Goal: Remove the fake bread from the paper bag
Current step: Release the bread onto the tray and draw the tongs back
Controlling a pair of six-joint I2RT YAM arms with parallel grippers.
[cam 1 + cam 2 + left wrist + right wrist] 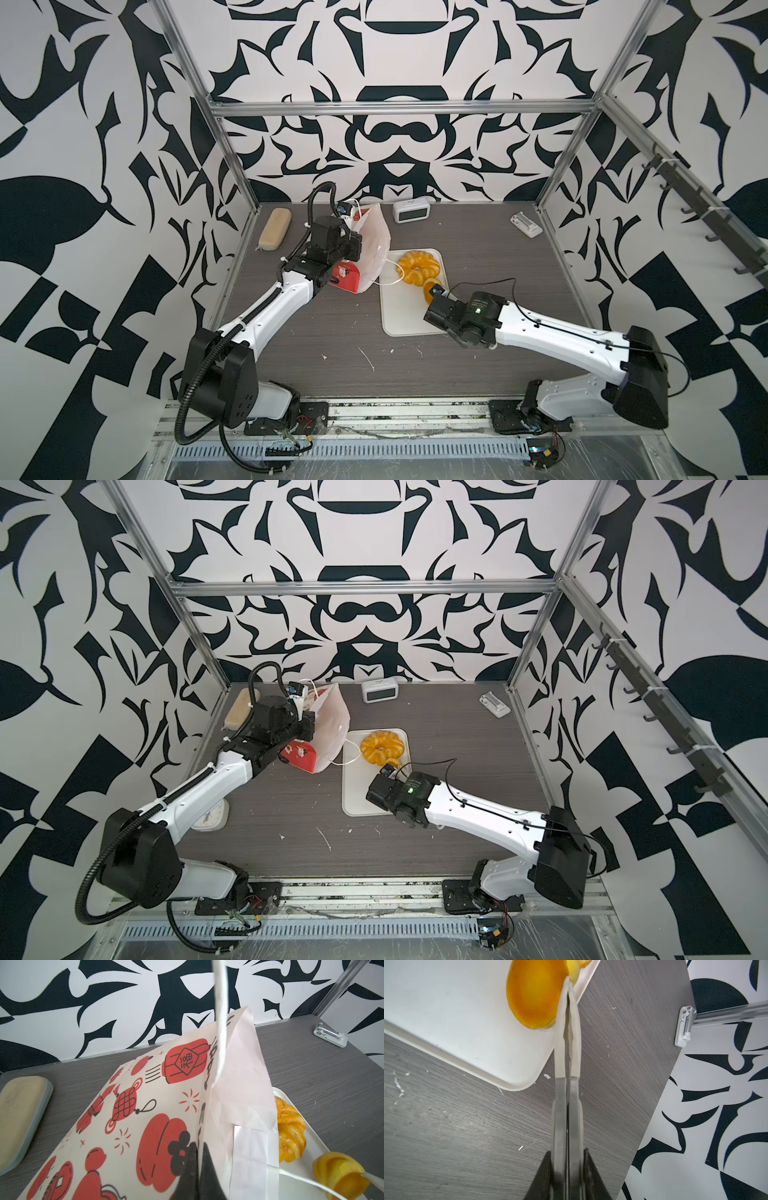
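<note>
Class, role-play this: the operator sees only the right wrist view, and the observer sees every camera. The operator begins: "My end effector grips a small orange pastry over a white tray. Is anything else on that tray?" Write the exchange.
Observer: Yes. A ring loaf lies on the tray, just beyond your small pastry.
Operator: Where is the paper bag?
Observer: The paper bag leans to the left of the tray, with its open mouth facing the tray.
Operator: Is anything holding it?
Observer: The left end effector is shut on the bag's rim.
</note>
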